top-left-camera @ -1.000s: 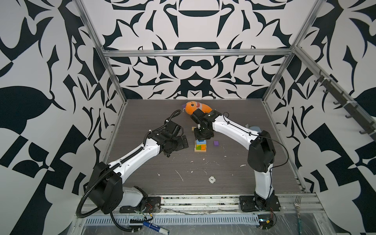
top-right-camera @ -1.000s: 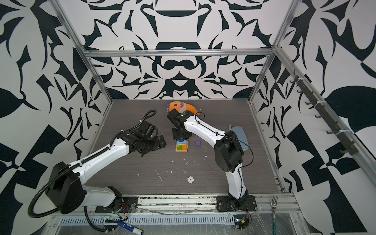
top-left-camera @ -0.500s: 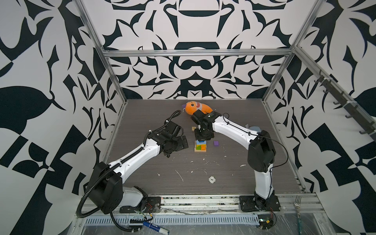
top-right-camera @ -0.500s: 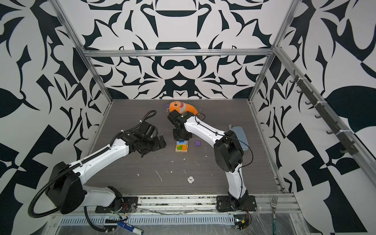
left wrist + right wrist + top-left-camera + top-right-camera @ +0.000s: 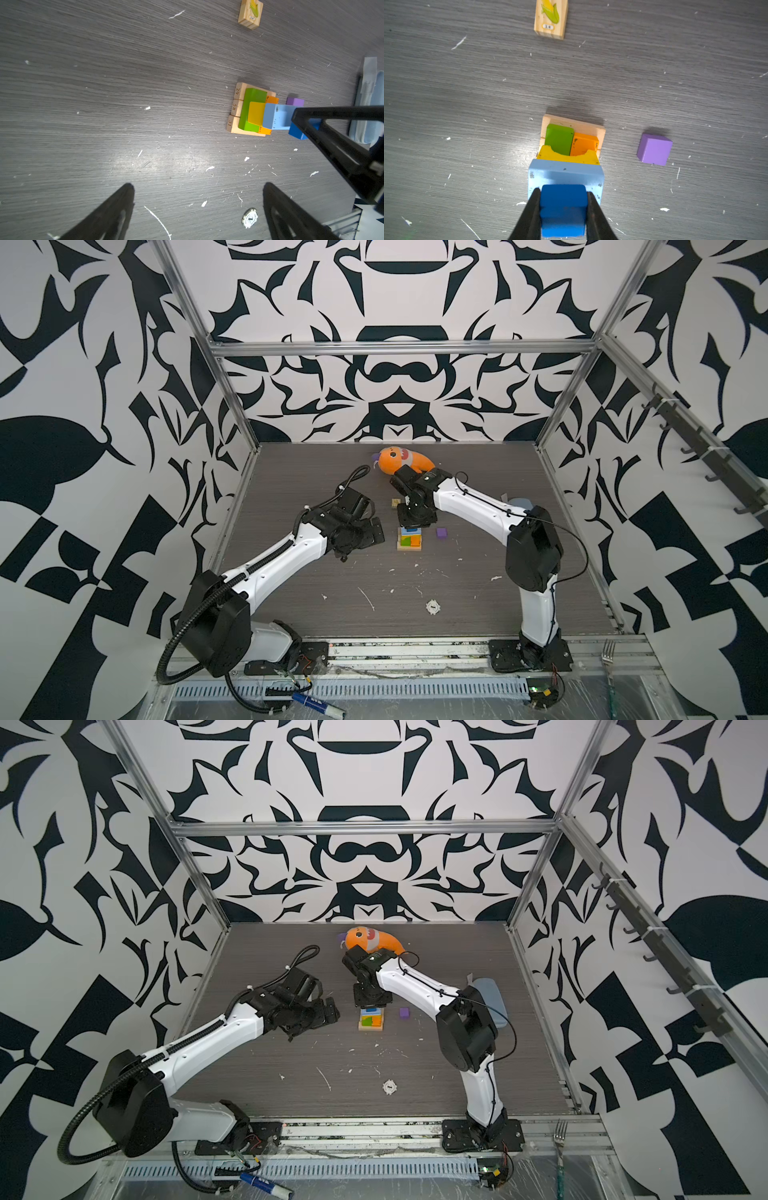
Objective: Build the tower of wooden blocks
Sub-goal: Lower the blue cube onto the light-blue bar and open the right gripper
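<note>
The wood block tower [image 5: 409,540] [image 5: 371,1020] stands mid-table between the arms. Its base is tan bars [image 5: 572,124], with a green brick [image 5: 559,138] and an orange brick [image 5: 584,143] on them. Above these come a yellow brick [image 5: 566,155] and a light-blue brick [image 5: 564,172]. My right gripper [image 5: 563,192] [image 5: 411,522] is shut on a blue cube [image 5: 563,205] right over the light-blue brick; whether they touch I cannot tell. A purple cube [image 5: 654,152] [image 5: 441,533] lies beside the tower. My left gripper [image 5: 196,185] [image 5: 376,531] hangs open and empty to the tower's left.
A tan block with a corn picture [image 5: 550,20] [image 5: 395,503] lies just behind the tower. An orange plush fish [image 5: 401,460] sits at the back. A pale blue flat thing [image 5: 490,998] lies at the right edge. A white disc [image 5: 432,607] and white scraps lie in front.
</note>
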Controlling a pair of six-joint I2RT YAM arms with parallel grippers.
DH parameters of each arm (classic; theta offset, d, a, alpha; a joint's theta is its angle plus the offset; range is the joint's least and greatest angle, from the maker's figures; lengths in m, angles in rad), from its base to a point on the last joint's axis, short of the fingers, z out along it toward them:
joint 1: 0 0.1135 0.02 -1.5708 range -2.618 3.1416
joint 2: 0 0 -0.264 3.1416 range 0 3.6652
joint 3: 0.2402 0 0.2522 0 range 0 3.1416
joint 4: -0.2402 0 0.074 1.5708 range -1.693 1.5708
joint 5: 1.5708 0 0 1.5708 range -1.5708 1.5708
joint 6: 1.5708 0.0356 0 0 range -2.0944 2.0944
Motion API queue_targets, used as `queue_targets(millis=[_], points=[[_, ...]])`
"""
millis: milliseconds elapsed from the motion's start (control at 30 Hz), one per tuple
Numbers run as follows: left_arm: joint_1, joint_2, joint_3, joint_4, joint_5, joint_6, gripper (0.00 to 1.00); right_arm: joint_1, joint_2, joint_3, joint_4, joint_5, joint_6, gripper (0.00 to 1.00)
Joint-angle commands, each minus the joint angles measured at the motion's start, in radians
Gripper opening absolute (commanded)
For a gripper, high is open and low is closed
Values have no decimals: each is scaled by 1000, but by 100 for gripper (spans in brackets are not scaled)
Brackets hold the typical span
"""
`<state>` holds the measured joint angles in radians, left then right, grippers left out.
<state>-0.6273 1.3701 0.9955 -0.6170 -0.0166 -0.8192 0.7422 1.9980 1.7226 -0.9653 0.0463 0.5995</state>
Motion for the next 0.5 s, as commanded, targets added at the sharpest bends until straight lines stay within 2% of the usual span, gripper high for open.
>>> queue_targets(millis=[0,467], points=[[5,10,-3,1,9,-8,99,4,3,-8,11,6,11,25],[6,14,-12,4,14,-9,99,4,15,-7,12,4,11,26]])
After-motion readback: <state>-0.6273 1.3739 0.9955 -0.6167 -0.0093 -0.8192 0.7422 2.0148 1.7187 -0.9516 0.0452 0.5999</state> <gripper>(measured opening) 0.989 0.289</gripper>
